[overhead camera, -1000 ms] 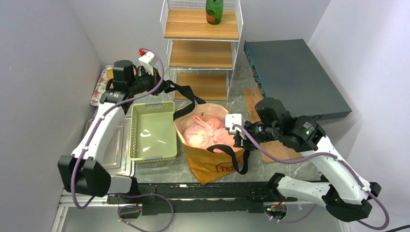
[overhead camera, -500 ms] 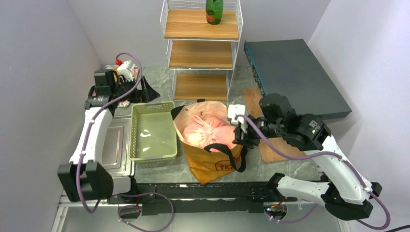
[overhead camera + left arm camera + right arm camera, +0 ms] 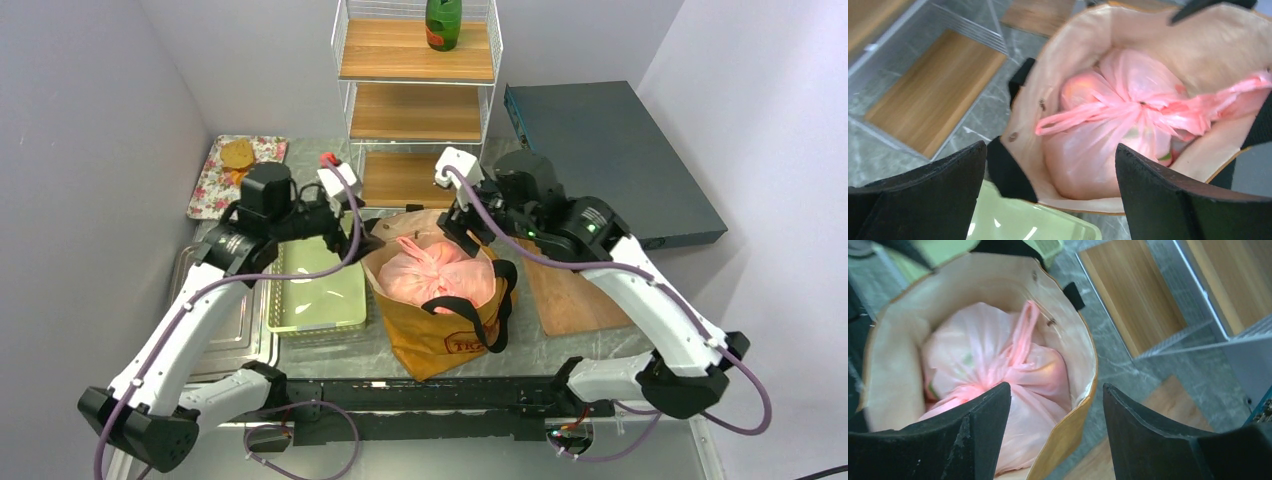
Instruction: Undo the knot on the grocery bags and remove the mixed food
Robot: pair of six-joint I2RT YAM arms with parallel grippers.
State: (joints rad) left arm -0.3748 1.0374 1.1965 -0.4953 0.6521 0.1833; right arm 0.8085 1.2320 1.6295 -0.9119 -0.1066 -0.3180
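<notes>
The mustard-brown tote (image 3: 440, 335) stands open at the table's middle, its black strap (image 3: 495, 305) hanging over the front right. Inside lies the pink plastic bag (image 3: 440, 275), tied shut in a knot (image 3: 1143, 107) with loose ears. The food is hidden in the bag; only faint green and red patches show through the plastic. My left gripper (image 3: 365, 237) hovers over the tote's left rim, open and empty (image 3: 1048, 150). Over the back right rim, my right gripper (image 3: 455, 225) is also open and empty (image 3: 1057, 387), above the pink bag (image 3: 998, 375).
A pale green basket (image 3: 315, 275) sits left of the tote, with a metal tray (image 3: 225, 310) beyond it. A wire shelf (image 3: 415, 110) with a green bottle (image 3: 443, 22) stands behind. A floral tray (image 3: 225, 170), a wooden board (image 3: 570, 295) and a dark box (image 3: 610, 160) lie around.
My left gripper let go of the black strap, opened, and swung from the back left to the tote's left rim. My right gripper opened wider and moved from the tote's right side to its back rim.
</notes>
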